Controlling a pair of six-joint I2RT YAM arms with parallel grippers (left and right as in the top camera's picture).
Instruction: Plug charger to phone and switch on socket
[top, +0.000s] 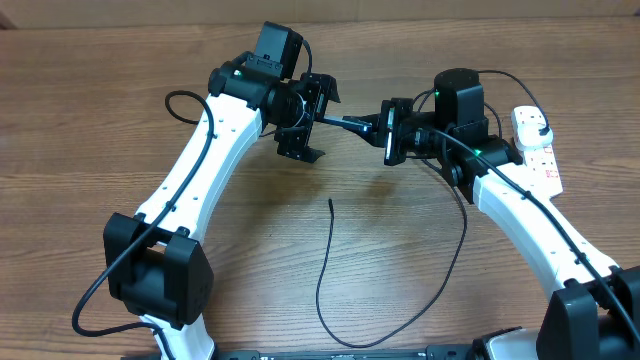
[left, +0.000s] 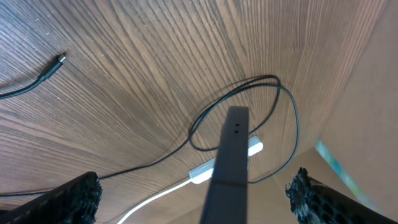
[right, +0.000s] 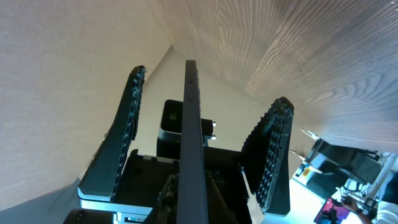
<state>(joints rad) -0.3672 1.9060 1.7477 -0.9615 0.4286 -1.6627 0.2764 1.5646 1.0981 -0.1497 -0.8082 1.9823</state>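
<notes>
The phone (top: 350, 124) hangs edge-on above the table, with my right gripper (top: 392, 131) shut on its right end. My left gripper (top: 312, 120) stands open around the phone's other end, one finger on each side and apart from it. In the left wrist view the phone (left: 230, 158) is a dark bar between my wide fingers (left: 71, 199). The right wrist view shows the phone (right: 190, 124) running away from my right gripper (right: 193, 199). The charger tip (top: 331, 202) lies free on the table and its cable (top: 322, 280) curls toward the front. At the far right lies the socket (top: 536, 145).
The charger cable (left: 249, 84) loops on the wood beneath the phone, its tip (left: 61, 59) at the upper left. The white socket (left: 256, 148) and its white cord (left: 155, 196) show behind the phone. Both arms meet over the table's far middle.
</notes>
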